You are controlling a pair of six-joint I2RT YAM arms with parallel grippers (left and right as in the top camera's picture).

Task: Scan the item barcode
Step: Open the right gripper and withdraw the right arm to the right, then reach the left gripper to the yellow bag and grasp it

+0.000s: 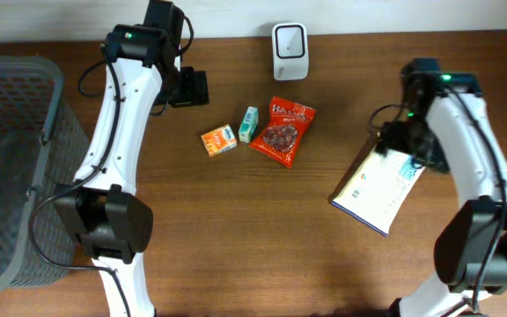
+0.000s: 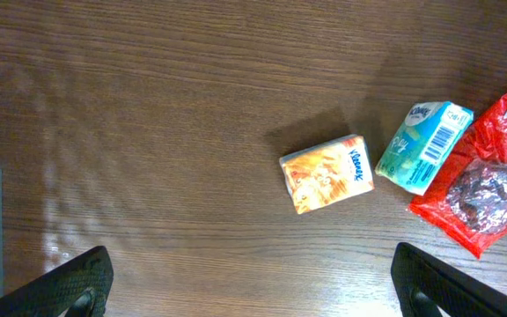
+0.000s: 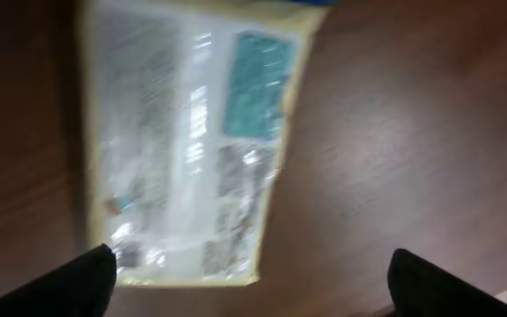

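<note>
— Packet (image 1: 378,195): where does it lie, and which step is in hand?

— It lies flat on the table (image 1: 262,255), on the right side, well apart from the scanner (image 1: 289,51) at the far edge. The right gripper (image 3: 252,283) hangs over its upper end. The step appears to be the release, the right gripper having just let go of the packet; scanning is not yet begun.

— State of the right jaws?

— Wide open, one finger at each side of the wrist view, nothing between them. The view is blurred, so contact with the packet cannot be confirmed, and no barcode can be made out.

— And the left gripper (image 2: 253,291)?

— Jaws also wide open and empty. It hovers above bare table, near the orange pack (image 2: 326,173), the teal pack (image 2: 423,145) and the red bag (image 2: 491,167), touching none.

— What does the next move call for?

— Probably: move the right gripper away to the right, and bring the left gripper to the packet. A flat packet gives little edge to grasp; slipping is likely.
</note>
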